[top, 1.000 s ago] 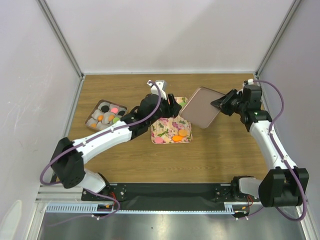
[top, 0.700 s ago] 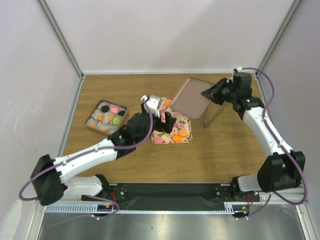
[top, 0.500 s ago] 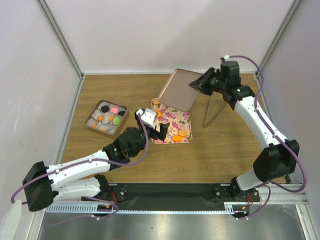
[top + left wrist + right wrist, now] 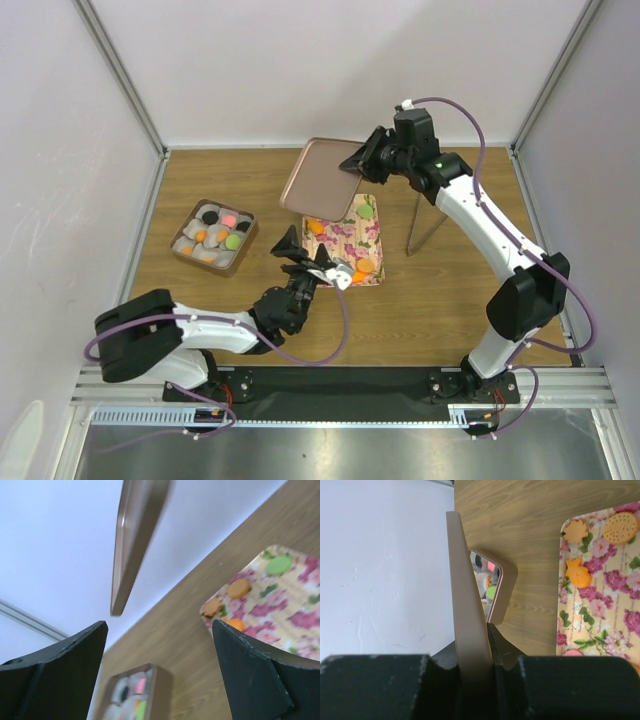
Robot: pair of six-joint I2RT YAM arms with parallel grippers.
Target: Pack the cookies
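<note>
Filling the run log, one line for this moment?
left hand open, empty | right hand shut on brown rectangular lid, in air, tilted | small flat cookies on floral rectangular tray

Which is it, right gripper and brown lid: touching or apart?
Touching. Right wrist view: the right gripper pinches both faces of the brown lid, with no gap visible.

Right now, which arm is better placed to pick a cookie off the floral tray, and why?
Left. The left gripper is open, empty and beside the tray's near edge, close to the orange cookies. The right gripper is shut on the lid, held above the tray's far end.
</note>
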